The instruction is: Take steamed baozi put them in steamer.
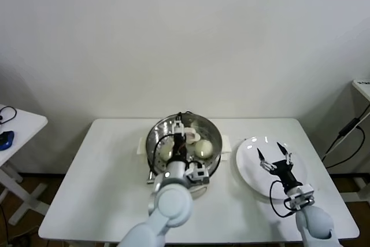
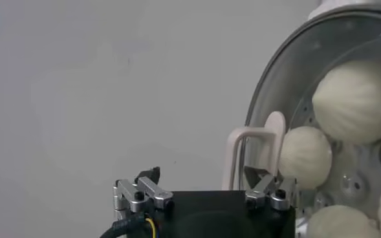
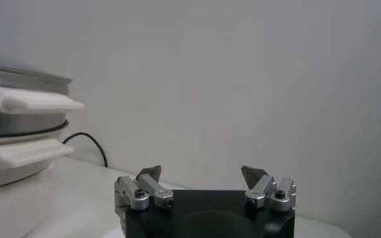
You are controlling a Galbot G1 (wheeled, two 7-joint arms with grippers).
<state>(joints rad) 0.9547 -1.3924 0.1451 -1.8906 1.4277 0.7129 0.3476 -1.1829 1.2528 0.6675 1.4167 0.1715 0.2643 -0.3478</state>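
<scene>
White table [image 1: 104, 166]: left tool [image 1: 184, 133] spread over steamer [image 1: 155, 134] with baozi [image 1: 202, 148]; right tool [image 1: 273, 155] spread above plate [image 1: 245, 169].

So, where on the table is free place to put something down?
Bare table lies left of the steamer, up to the table's left edge, and in front, between the two arms. The steamer holds baozi, and the left tool hovers over it. The plate on the right is bare, though the open right tool hovers above it.
</scene>
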